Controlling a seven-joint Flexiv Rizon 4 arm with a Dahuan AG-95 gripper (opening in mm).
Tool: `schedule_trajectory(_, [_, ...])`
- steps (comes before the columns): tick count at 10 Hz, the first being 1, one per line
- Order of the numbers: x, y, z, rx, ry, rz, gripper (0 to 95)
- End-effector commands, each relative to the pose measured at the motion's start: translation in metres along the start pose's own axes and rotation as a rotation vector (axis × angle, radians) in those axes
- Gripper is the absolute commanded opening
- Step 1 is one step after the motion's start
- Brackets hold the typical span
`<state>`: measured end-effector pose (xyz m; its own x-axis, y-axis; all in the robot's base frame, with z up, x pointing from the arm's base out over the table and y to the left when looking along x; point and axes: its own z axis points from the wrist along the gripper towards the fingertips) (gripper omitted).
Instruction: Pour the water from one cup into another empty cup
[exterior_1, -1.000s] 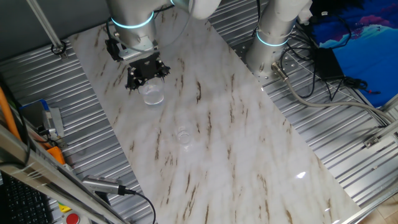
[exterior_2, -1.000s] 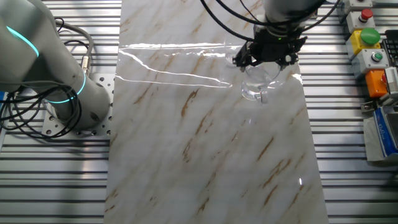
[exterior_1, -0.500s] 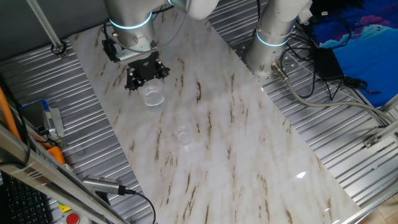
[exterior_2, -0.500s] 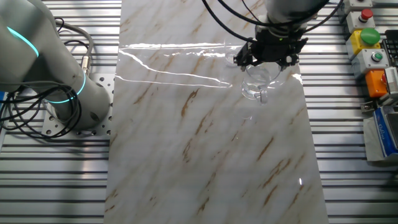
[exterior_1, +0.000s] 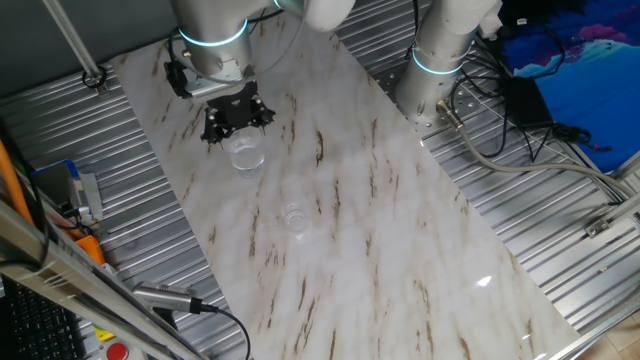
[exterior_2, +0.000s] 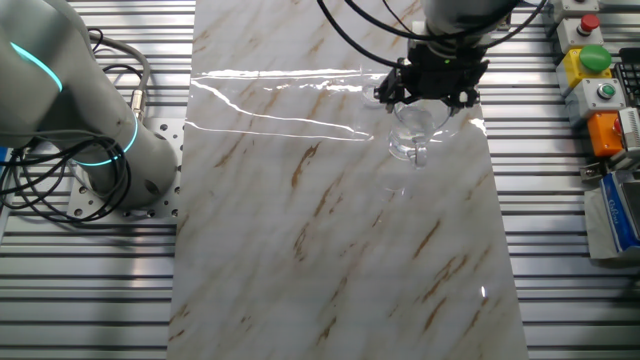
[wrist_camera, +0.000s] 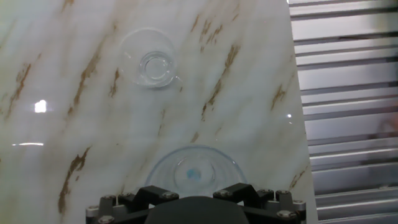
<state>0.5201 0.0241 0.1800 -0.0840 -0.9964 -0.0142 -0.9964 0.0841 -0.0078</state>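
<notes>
While the tool (exterior_1: 237, 118) holds the larger tumbler (exterior_1: 245, 153), its fingers are spread wide.

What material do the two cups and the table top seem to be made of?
Large cup and small cup: clear glass or plastic, since the table shows through. Table top: glossy marble-look surface with brown veins and glare; real stone or laminate is unclear.

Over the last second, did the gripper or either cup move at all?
Barely. The gripper stays in the air with the larger tumbler between its fingers, showing only a slight wobble and no clear direction. It has closed on the glass. The smaller cup stands where it was on the marble table.
</notes>
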Motion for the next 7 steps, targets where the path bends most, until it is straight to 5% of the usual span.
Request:
schedule_trajectory(1, [0.0, 0.0, 0.001, 0.0, -0.001, -0.008, 0.0])
schedule_trajectory(4, [0.001, 0.001, 0.0, 0.007, 0.004, -0.003, 0.0])
schedule_trajectory(7, [0.021, 0.01, -0.011, 0.009, 0.034, 0.0, 0.0])
